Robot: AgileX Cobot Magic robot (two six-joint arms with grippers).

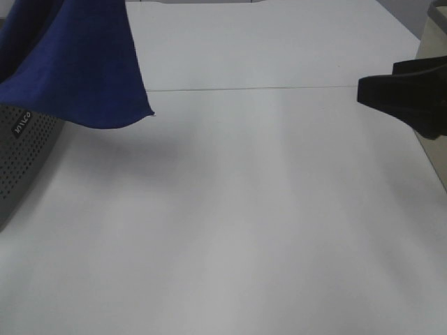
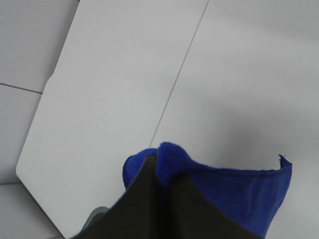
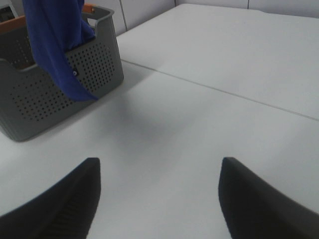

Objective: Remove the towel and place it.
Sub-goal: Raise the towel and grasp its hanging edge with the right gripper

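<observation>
**Towel hanging at the basket**

We count one towel (image 1: 77, 63), one grey basket (image 3: 50, 99) and two pincers. The left pincer (image 2: 160, 167) is clamped on a bunched fold, and the cloth hangs below it over the basket. Its long axis is roughly vertical, with the free corner pointing down outside the basket's wall. The right pincer (image 3: 159, 162) is well apart from the basket, gaping wide and empty above the tabletop (image 1: 244, 209).

The towel (image 1: 77, 63) is plush cloth with a soft, fuzzy nap. The basket (image 3: 60, 89) looks like matt grey plastic, its walls punched with small holes. The table (image 1: 244, 223) is smooth, white, faintly sheened. The right gripper (image 3: 159, 167) looks like dull black plastic.
</observation>
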